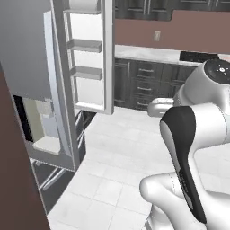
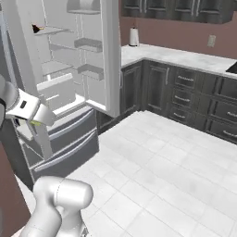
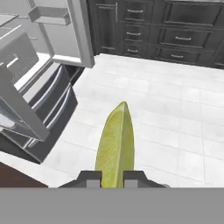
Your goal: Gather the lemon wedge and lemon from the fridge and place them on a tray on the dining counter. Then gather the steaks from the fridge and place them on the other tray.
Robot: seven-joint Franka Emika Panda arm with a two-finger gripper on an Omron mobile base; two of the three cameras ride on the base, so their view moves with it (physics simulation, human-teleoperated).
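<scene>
The gripper (image 3: 113, 176) is closed on the lemon wedge (image 3: 116, 146): in the hand view the two dark fingertips (image 3: 89, 178) press against either side of the wedge's base, and its yellow-green body rises between them to a pointed tip. The wedge is held in the air above the white tiled floor (image 3: 175, 118), clear of any surface.

In the right base view the hand (image 2: 39, 115) sits at the left edge of the frame, in front of the fridge (image 2: 60, 83), with a sliver of yellow at its tip (too small to make out further).

Only the right-hand fridge door stands open. The right-hand door (image 2: 111, 55) carries shelves on its inner face. The grey lower drawers (image 2: 69, 139) sit below the open compartment.

Dark cabinets (image 2: 185, 92) under a pale counter (image 2: 171, 55) run along the far wall
</scene>
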